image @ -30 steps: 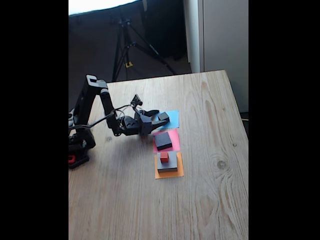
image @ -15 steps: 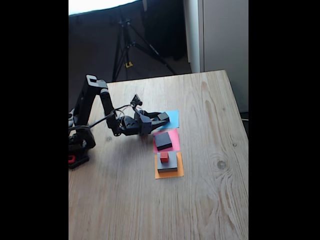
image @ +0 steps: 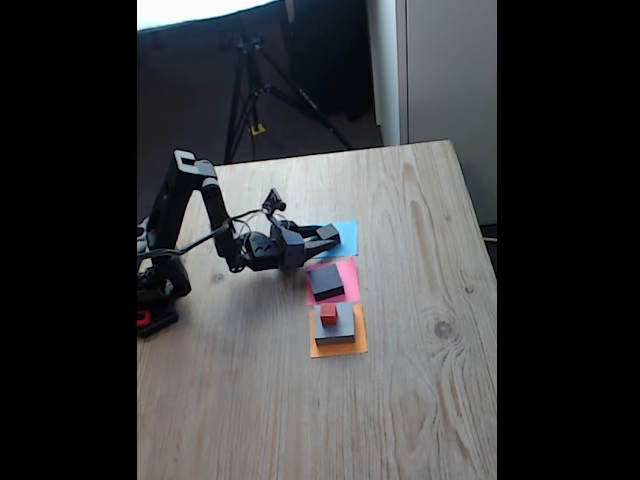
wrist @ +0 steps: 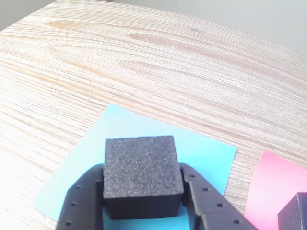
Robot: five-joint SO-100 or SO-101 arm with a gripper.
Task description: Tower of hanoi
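The small black cube (image: 328,233) sits over the blue paper square (image: 346,241), and my gripper (image: 321,237) is shut on it. In the wrist view the cube (wrist: 139,160) fills the gap of the gripper (wrist: 141,179), with a black finger (wrist: 79,201) pressed against each side, over the blue paper (wrist: 139,125). The black slab (image: 326,281) lies on the pink paper (image: 348,285). On the orange paper (image: 338,347) rests the grey slab (image: 340,327), with the tiny red cube (image: 328,314) on top.
The wooden table (image: 420,400) spreads wide to the right and front of the papers. My arm's base (image: 155,290) stands at the table's left edge. A tripod (image: 255,90) stands on the floor behind. In the wrist view, a corner of the black slab (wrist: 295,215) shows on the pink paper (wrist: 273,182).
The gripper has slid slightly right around the small black cube and its jaws have closed onto the cube's sides. The other blocks have not moved.
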